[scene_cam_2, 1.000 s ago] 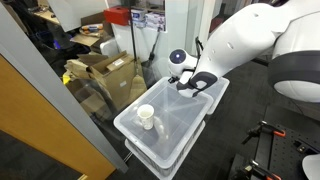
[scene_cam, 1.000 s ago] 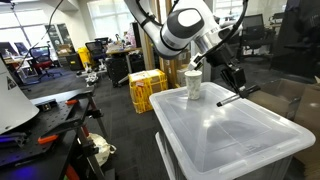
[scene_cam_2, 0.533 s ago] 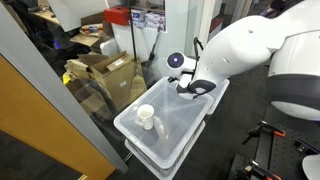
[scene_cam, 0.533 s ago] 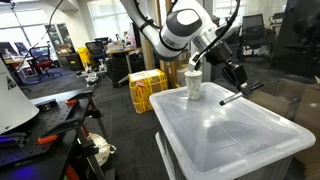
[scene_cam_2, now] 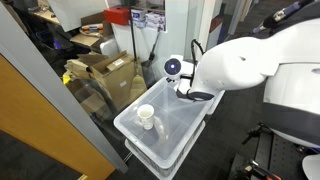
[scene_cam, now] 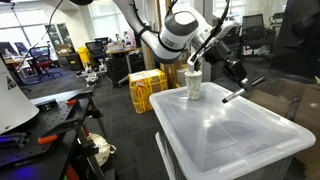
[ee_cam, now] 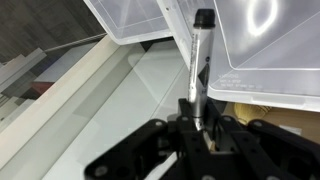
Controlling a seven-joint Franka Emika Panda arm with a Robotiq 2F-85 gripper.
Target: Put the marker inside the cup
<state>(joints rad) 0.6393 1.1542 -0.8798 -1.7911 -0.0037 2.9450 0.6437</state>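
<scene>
My gripper (scene_cam: pixel 238 78) is shut on the silver marker (scene_cam: pixel 238 91), which sticks out sideways above the far edge of the translucent bin lid. In the wrist view the marker (ee_cam: pixel 198 55) runs up from between the fingers (ee_cam: pixel 196 118), its black tip over the lid's edge. The whitish cup (scene_cam: pixel 193 85) stands upright on the lid, to the left of the gripper; it also shows near the lid's near corner (scene_cam_2: pixel 146 117). The gripper is apart from the cup. In that exterior view the arm's body hides the gripper.
The cup stands on a stack of translucent plastic bins (scene_cam: pixel 230 135) (scene_cam_2: pixel 170 125). Yellow crates (scene_cam: pixel 146 88) sit on the floor behind. Cardboard boxes (scene_cam_2: pixel 105 72) stand beside a glass partition. Office chairs and desks fill the background.
The gripper with the marker has barely moved. The arm's body has swung to cover more of an exterior view.
</scene>
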